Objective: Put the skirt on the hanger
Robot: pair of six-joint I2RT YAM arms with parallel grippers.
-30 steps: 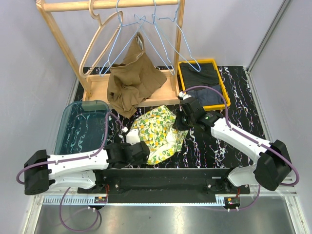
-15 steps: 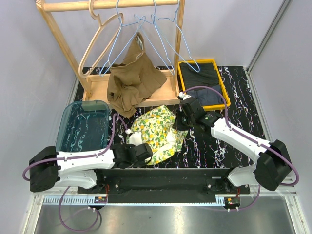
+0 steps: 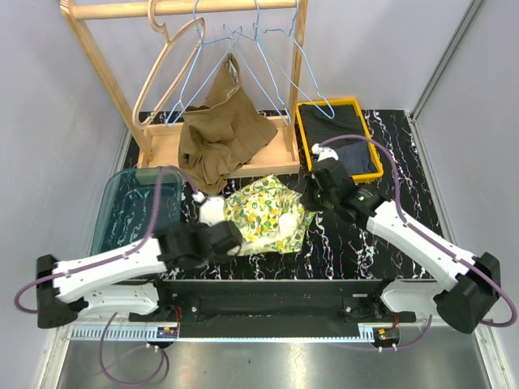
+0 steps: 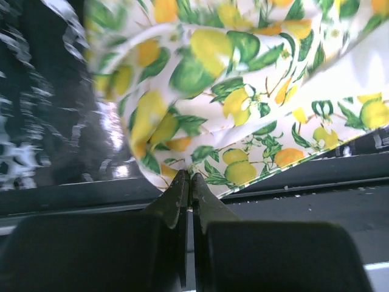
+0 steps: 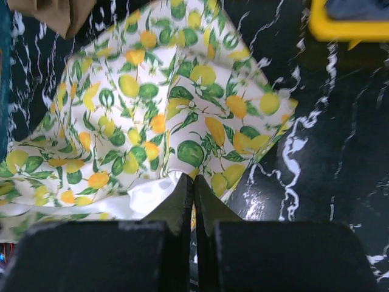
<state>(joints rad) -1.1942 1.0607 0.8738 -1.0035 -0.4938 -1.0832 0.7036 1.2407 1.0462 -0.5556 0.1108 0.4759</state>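
Two grippers hold the lemon-print skirt (image 3: 263, 212), its held edges raised off the marbled table (image 3: 357, 243) between the arms, well short of the hangers (image 3: 154, 77) on the wooden rack (image 3: 122, 10). The left gripper (image 4: 188, 179) is pinched almost flat on a fold at the near-left hem; the right gripper (image 5: 193, 182) is equally closed on the right edge. Likely failures: a thin pinch slipping off as the cloth is raised, or a lift that spreads hem rather than waistband, leaving no opening for a hanger. The skirt could also snag the brown garment (image 3: 219, 138) draped just behind it. Not resolved: how many layers each pinch includes, where the waistband lies, and the skirt's near edge, hidden by the left arm from above. The left wrist view is partly blurred.
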